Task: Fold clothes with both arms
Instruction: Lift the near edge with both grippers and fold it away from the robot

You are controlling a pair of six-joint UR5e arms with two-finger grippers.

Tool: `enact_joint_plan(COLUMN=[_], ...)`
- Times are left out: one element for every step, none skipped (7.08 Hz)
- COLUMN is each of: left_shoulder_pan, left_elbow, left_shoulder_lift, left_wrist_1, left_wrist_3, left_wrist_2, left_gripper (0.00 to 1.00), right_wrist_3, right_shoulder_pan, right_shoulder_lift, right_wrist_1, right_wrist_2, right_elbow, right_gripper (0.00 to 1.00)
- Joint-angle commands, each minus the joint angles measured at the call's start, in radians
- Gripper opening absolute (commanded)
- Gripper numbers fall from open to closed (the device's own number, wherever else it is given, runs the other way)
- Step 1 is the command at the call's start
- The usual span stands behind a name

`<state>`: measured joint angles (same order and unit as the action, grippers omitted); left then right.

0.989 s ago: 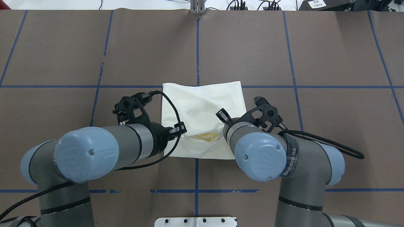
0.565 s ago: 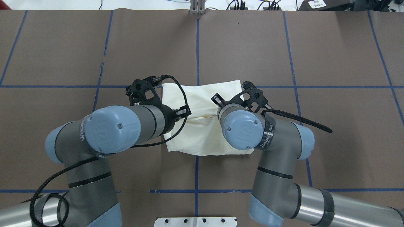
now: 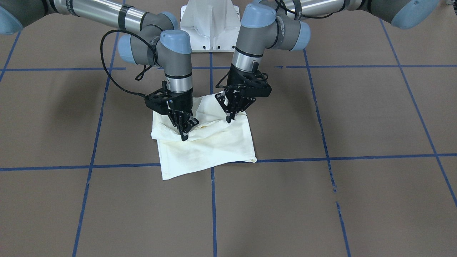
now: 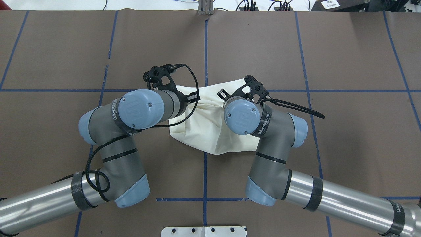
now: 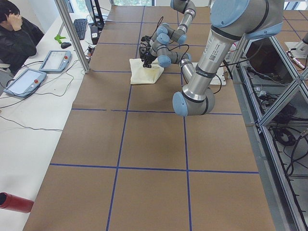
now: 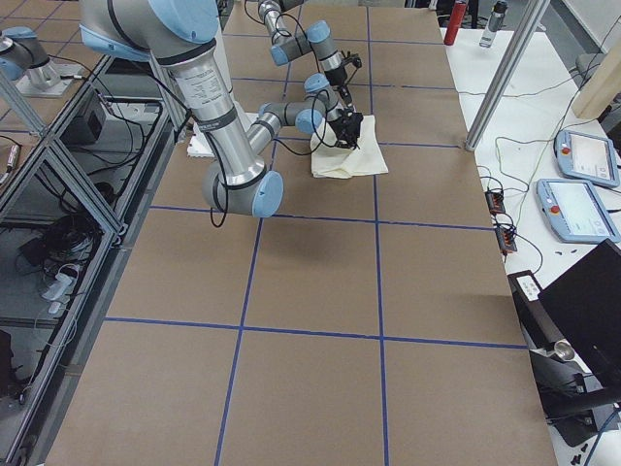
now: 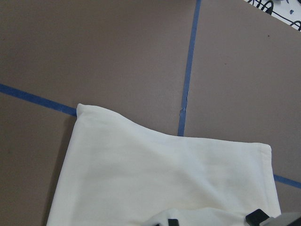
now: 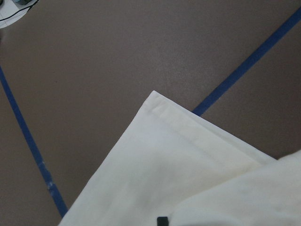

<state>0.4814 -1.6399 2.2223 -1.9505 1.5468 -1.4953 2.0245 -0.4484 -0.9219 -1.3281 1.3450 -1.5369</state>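
Note:
The cream-white shirt [image 3: 210,146] lies folded near the table's middle, also in the overhead view [image 4: 210,131]. Mostly plain cream shows; the print is almost hidden. My left gripper [image 3: 229,119] is shut on a lifted fold of the shirt at its robot-side edge. My right gripper [image 3: 184,136] is shut on the same fold further along and holds it over the lower layer. In the overhead view both grippers' black frames show beyond the wrists. The left wrist view shows the shirt's far edge [image 7: 164,160]. The right wrist view shows a far corner [image 8: 160,141].
The white pedestal base [image 3: 210,32] stands at the robot's side. Blue tape lines [image 3: 321,157] cross the brown table cover. An operators' desk with tablets [image 5: 29,79] and a seated person [image 5: 14,29] lies beyond the far edge.
Both arms have reached forward, away from the base, carrying the shirt's near edge over and down toward its far edge. The visible shirt has become shorter and bunched.

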Motion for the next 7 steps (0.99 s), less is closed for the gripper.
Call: enact_joint_plan(left_shoulder_pan=[0.005,0.006,0.012,0.014,0.016,0.017,0.019], left_elbow=[0.07,0.075,0.089,0.1,0.101,0.101,0.101], left_shoulder_lift=[0.01,0.01,0.01,0.013,0.013,0.014,0.013], left_wrist_1=[-0.014,-0.016,-0.016,-0.016,-0.016,-0.018,-0.04], left_wrist_3=[-0.008,-0.04,-0.054,-0.056,-0.057,-0.057,-0.066], left_wrist_2=[0.001,0.003,0.003,0.003,0.003,0.003,0.0], left_gripper=[0.0,0.0,0.0,0.0,0.0,0.0,0.72], right_wrist_3=[-0.007,-0.007,-0.007,-0.007,-0.007,-0.015,-0.127], right_shoulder_pan=[-0.015,-0.016,-0.016,-0.015,-0.016,-0.015,-0.015], right_shoulder_lift=[0.008,0.008,0.014,0.023,0.035,0.035,0.044], right_wrist_1=[0.004,0.004,0.004,0.006,0.006,0.004,0.004], right_wrist_2=[0.008,0.011,0.011,0.011,0.011,0.013,0.005], right_elbow=[0.027,0.037,0.05,0.072,0.086,0.086,0.09], right_gripper=[0.0,0.0,0.0,0.0,0.0,0.2,0.99])
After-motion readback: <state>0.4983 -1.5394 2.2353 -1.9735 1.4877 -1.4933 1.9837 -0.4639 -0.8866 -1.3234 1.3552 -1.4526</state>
